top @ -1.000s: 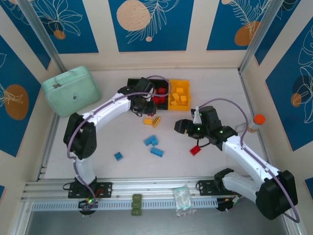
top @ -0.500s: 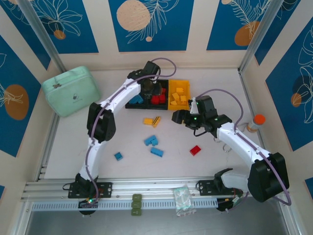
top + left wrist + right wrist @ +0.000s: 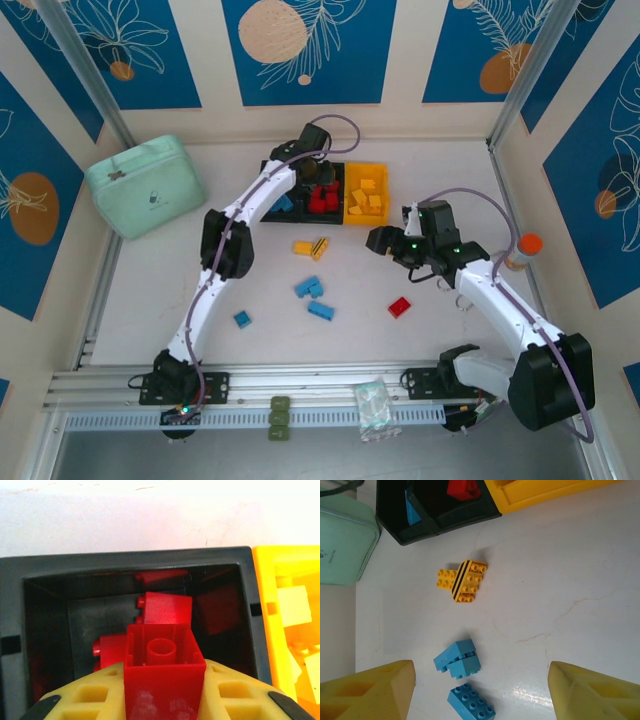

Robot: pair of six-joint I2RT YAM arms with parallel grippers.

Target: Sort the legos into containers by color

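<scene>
Hovering over the middle black container (image 3: 125,560), the left end effector (image 3: 165,700) is clamped on a red lego (image 3: 164,665), with more red legos (image 3: 167,607) lying inside it and the yellow container (image 3: 265,580) just beside. The right end effector (image 3: 480,692) hangs, jaws apart, above the desk (image 3: 560,580), where a striped lego (image 3: 465,582), a yellow lego (image 3: 445,578) and blue legos (image 3: 459,660) lie loose.

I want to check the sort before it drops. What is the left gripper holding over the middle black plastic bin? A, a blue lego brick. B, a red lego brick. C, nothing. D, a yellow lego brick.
B: the left gripper is shut on a red plastic lego brick above the black plastic bin, which has other red bricks in it.
</scene>
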